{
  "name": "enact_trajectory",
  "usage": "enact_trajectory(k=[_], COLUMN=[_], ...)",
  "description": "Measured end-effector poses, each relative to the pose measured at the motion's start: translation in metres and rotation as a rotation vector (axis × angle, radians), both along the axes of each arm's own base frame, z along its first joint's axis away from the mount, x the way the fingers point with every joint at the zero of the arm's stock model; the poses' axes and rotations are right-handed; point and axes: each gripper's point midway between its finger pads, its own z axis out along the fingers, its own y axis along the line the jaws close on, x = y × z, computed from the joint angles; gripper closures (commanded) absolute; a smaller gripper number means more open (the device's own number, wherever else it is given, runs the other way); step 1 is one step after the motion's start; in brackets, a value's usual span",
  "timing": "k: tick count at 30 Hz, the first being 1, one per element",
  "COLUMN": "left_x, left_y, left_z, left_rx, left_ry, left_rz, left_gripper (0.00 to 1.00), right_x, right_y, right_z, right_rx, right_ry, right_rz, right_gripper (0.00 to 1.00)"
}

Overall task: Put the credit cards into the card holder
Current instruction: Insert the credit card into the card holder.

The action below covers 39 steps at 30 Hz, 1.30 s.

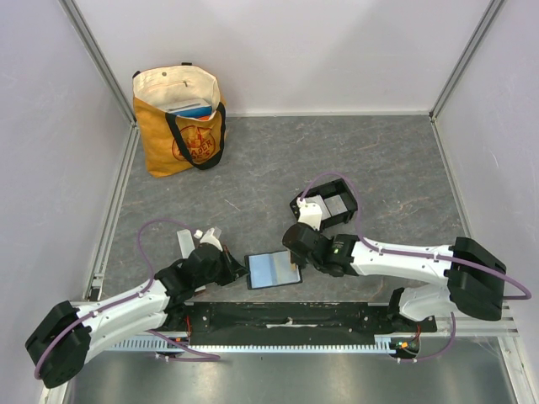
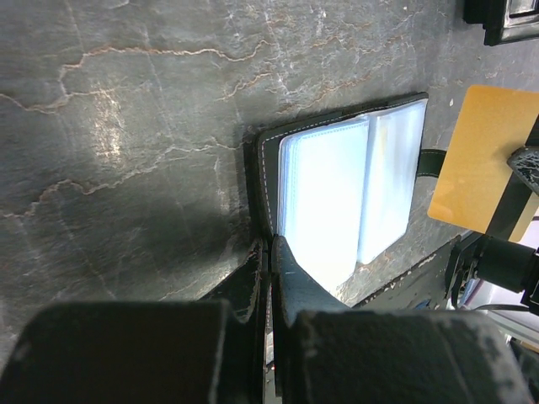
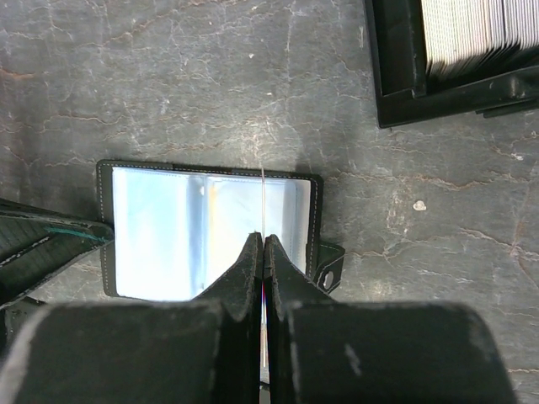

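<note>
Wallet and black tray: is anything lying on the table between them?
No. In the right wrist view, the strip of grey table between the wallet and the tray is bare.

Orange-gold credit card (image 2: 484,160): thin rectangle with a dark stripe across it, pinched by one edge between the closed fingers of the right gripper (image 3: 263,240). It is held upright on its edge over the clear sleeves of an open black wallet (image 3: 160,227). Whether it touches the sleeves cannot be told.
Pale credit cards (image 3: 480,34): a grey-white stack, packed side by side inside the black tray.
Black tray (image 3: 396,84): small, with low walls, resting on the grey table at a slant, beyond the wallet and apart from it.
</note>
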Motion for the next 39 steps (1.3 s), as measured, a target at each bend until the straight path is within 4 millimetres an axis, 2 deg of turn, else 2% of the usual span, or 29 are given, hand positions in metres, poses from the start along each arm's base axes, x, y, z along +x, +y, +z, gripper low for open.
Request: enact_trajectory(k=[10, 20, 26, 32, 39], left_x=[0.001, 0.000, 0.001, 0.001, 0.001], left_y=[0.000, 0.001, 0.000, 0.000, 0.000], left_z=[0.000, -0.002, -0.002, -0.002, -0.003], left_rx=[0.002, 0.006, 0.008, 0.008, 0.008], left_ry=[-0.002, 0.003, 0.004, 0.004, 0.005], left_rz=[0.003, 0.003, 0.003, 0.003, 0.003], left_gripper=[0.98, 0.98, 0.98, 0.98, 0.98], right_x=[-0.003, -0.007, -0.006, -0.008, -0.015], right_y=[-0.010, -0.005, 0.009, 0.032, 0.054], right_z=[-0.016, -0.026, -0.031, -0.032, -0.024], right_rx=[-0.045, -0.053, -0.015, 0.056, 0.140], right_ry=[0.056, 0.089, 0.101, 0.123, 0.145], right_rz=[0.008, 0.035, 0.053, 0.096, 0.172], right_gripper=[1.00, 1.00, 1.00, 1.00, 1.00])
